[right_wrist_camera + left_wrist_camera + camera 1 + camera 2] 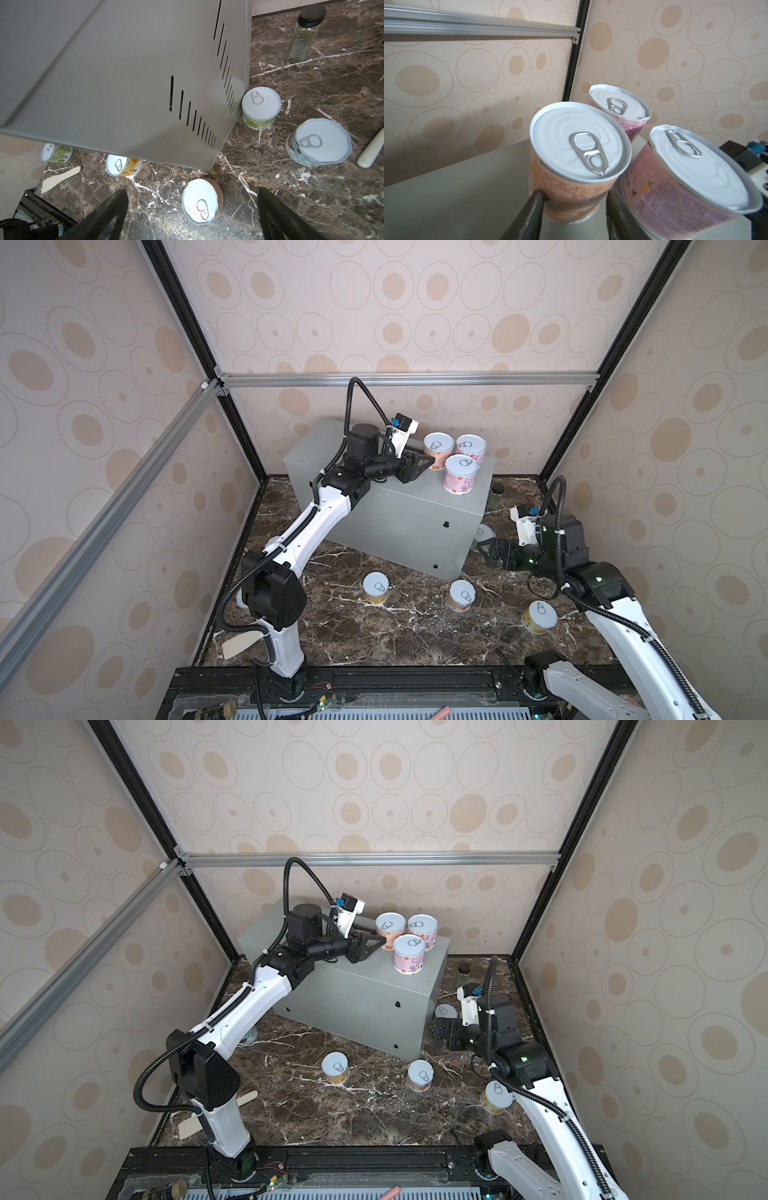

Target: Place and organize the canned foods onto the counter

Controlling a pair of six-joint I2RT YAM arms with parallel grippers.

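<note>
1. The right arm (544, 1119) hides part of the yellow can (492, 1096) in a top view.
2. The grey box (124, 72) covers half the green can (60, 154).
3. Label print on the orange can (577, 153) is blurred and unreadable.
4. The corner can (484, 532) shows only part of its lid.

Mock-kitchen robot test booth: wallpapered panels (415, 302), aluminium frame rails (407, 379), marble-patterned floor (374, 639).

Orange tin (437, 451) and two pink tins (460, 475) upright, clustered atop grey counter (386, 514) — others (376, 588) below

beige circle-patterned walls (415, 302), silver rail (407, 379), black corner posts (242, 435), dark brown marble floor (374, 639)
</note>
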